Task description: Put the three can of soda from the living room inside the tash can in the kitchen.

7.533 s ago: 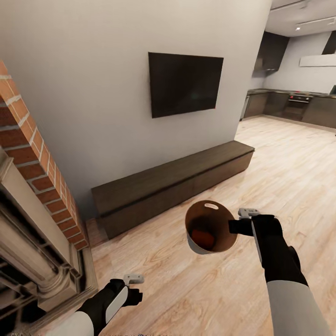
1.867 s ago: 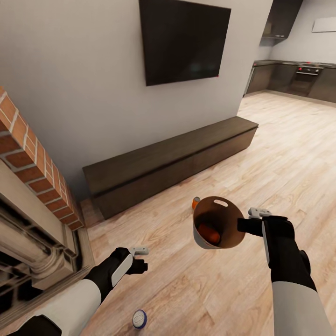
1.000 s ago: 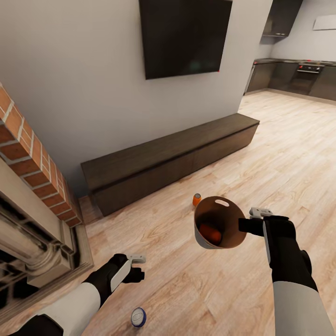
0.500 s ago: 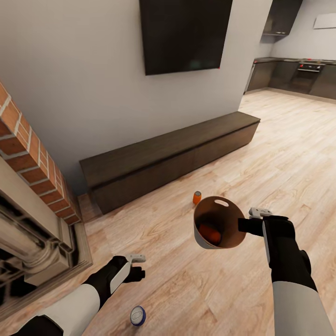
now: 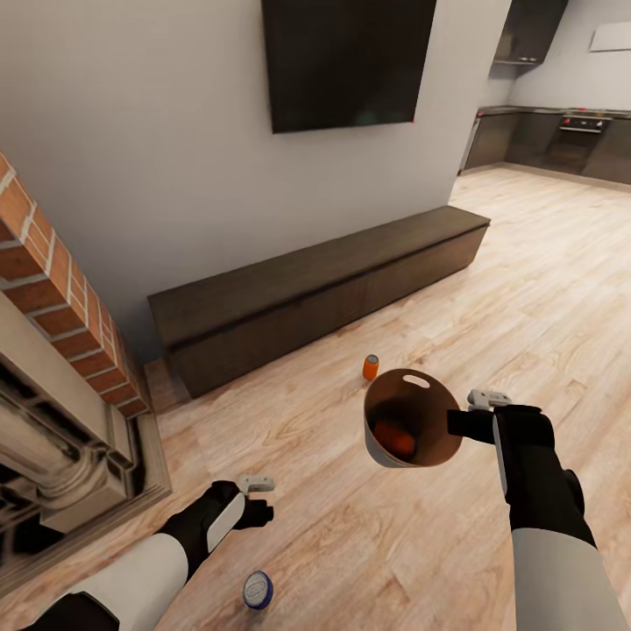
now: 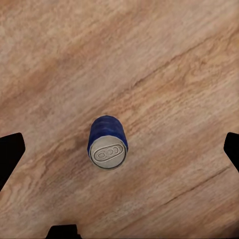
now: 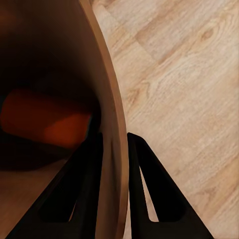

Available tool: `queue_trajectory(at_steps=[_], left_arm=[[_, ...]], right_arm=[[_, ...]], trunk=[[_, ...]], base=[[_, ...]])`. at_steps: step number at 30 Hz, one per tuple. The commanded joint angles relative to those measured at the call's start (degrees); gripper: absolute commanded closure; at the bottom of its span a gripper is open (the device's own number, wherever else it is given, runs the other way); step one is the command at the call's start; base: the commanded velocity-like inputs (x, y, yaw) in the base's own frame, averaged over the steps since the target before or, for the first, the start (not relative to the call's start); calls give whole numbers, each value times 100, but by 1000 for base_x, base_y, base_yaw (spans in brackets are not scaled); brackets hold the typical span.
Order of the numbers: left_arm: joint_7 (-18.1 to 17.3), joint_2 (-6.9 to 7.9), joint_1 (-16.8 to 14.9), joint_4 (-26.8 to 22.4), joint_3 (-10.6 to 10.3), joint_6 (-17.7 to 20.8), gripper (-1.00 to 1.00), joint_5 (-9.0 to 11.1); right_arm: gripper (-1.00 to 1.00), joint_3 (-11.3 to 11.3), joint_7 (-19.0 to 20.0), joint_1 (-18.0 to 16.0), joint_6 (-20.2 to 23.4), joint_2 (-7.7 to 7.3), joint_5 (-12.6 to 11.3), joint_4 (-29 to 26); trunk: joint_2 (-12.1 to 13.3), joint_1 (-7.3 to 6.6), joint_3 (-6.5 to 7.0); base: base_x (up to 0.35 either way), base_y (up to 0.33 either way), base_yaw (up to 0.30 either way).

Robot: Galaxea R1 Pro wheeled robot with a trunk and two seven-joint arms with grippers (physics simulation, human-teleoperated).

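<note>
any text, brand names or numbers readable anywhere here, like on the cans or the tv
No readable text in these pictures.
Blue can: plain blue side, silver top with only a pull-tab shape; no words.
Orange can on the floor: too small to read any label.
Orange can inside the trash can: in shadow, no label visible.
Trash can: plain, no markings.
TV: dark screen, no logo legible.

Head view high over floor (image 5: 543, 289), left wrist straight down, right wrist close on bin rim (image 7: 112, 124)

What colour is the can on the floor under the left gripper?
Dark blue can with a silver top, clearest in the left wrist view.
</note>
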Motion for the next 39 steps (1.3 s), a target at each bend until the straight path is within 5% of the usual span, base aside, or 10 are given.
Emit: queue_trajectory(at_steps=[1,17,39], left_arm=[[-2,-5,4,3,-3,-3,-100,0],[-21,-30,32,480,1,-208,-100,16],[-108,-39,39,538,-8,-396,-100,4]], right_arm=[[100,-1,36,-2,19,0,-143,-2],[100,-5,36,-3,19,0,-146,-2],[100,2,36,1,19,4,-141,-2]], trunk=[[-42,22,-18],[-684,373,-305],[-1566,857,-700]], base=[[0,0,0],[0,0,0],[0,0,0]])
